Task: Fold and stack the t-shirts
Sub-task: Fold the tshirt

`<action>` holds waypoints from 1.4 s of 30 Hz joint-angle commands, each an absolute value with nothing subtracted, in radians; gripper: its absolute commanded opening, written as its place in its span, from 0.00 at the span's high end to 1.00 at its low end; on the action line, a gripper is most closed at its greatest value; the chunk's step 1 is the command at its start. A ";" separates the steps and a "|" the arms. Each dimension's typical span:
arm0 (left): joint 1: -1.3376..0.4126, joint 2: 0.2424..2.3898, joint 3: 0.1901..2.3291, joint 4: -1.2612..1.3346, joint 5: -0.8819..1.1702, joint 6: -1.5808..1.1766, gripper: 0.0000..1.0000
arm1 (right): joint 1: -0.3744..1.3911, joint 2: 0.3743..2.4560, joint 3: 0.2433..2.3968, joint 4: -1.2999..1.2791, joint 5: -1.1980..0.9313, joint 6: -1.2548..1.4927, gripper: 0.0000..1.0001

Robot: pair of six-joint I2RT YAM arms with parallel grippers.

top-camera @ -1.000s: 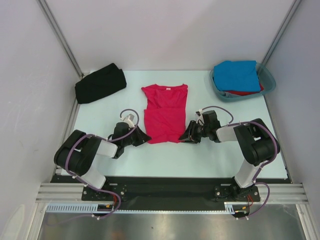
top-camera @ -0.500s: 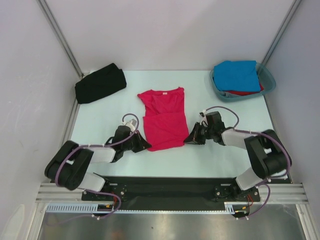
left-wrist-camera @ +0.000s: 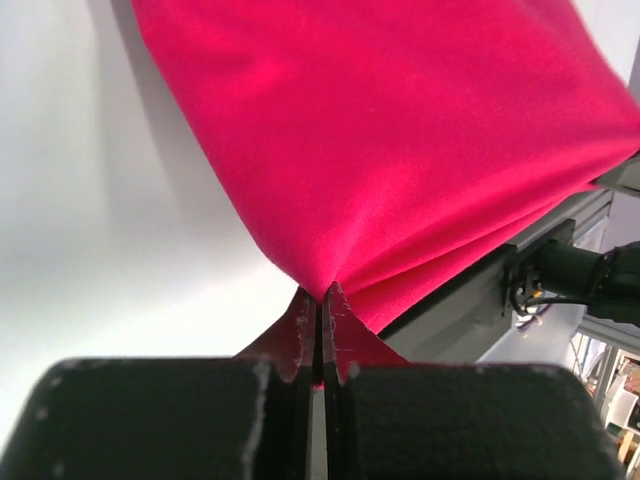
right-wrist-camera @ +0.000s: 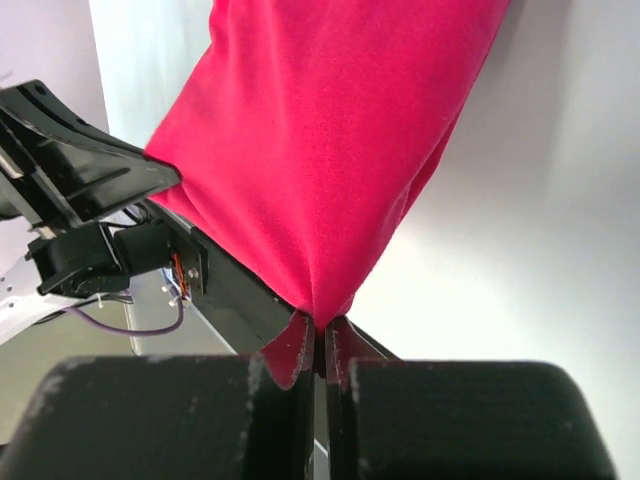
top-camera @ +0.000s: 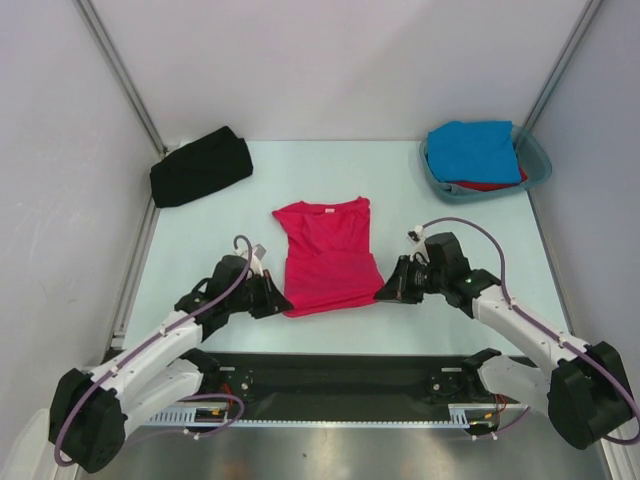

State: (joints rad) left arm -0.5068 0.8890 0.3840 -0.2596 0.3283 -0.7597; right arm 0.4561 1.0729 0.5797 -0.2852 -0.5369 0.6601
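A crimson-pink t-shirt (top-camera: 325, 255) lies in the middle of the table, collar at the far end, with a small white neck label. My left gripper (top-camera: 281, 303) is shut on its near left corner, the cloth (left-wrist-camera: 400, 150) pinched between the jaws. My right gripper (top-camera: 384, 292) is shut on the near right corner, the cloth (right-wrist-camera: 340, 150) hanging taut from the jaws. The near edge is raised and stretched between both grippers. A folded black t-shirt (top-camera: 200, 166) sits at the far left. A bright blue t-shirt (top-camera: 474, 150) lies on a red t-shirt (top-camera: 484, 185) in the tub.
A translucent teal tub (top-camera: 537, 158) stands at the far right corner of the table. Slanted metal posts rise at both far corners. The black base rail (top-camera: 330, 375) runs along the near edge, just below the raised cloth.
Both grippers have shut on the shirt's near corners and pulled toward the near edge. The shirt has slid nearer and its near edge has lifted.
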 commanded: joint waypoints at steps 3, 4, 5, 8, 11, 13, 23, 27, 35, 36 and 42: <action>-0.505 0.874 0.508 -0.479 0.246 -0.729 1.00 | 0.457 1.038 0.644 -0.368 -0.476 0.631 1.00; -0.505 0.885 0.547 -0.488 0.242 -0.724 1.00 | 0.459 1.045 0.658 -0.370 -0.468 0.621 1.00; -0.505 0.891 0.566 -0.494 0.233 -0.719 1.00 | 0.459 1.066 0.678 -0.370 -0.466 0.594 1.00; -0.505 0.919 0.639 -0.502 0.181 -0.703 1.00 | 0.456 1.135 0.764 -0.380 -0.433 0.525 1.00; -0.500 0.968 0.719 -0.509 0.117 -0.674 0.99 | 0.440 1.207 0.859 -0.376 -0.420 0.479 1.00; -0.492 1.011 0.780 -0.508 0.088 -0.646 0.99 | 0.430 1.290 0.931 -0.365 -0.425 0.446 1.00; -0.345 1.308 0.998 -0.384 0.129 -0.574 0.98 | 0.370 1.641 1.201 -0.273 -0.498 0.387 1.00; -0.324 1.454 1.115 -0.359 0.138 -0.539 0.97 | 0.353 1.765 1.320 -0.285 -0.517 0.368 1.00; -0.305 1.731 1.318 -0.342 0.193 -0.528 0.96 | 0.289 1.982 1.574 -0.325 -0.554 0.339 1.00; -0.298 1.750 1.339 -0.344 0.199 -0.529 0.95 | 0.281 2.003 1.598 -0.328 -0.570 0.339 1.00; -0.272 1.862 1.379 -0.318 0.225 -0.532 0.92 | 0.256 2.129 1.762 -0.354 -0.578 0.336 0.95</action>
State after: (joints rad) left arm -0.2935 1.8343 1.3281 -0.3477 0.2016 -0.5556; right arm 0.2699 2.0937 1.6806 -0.3439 -0.5617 0.3607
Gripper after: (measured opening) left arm 0.081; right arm 0.046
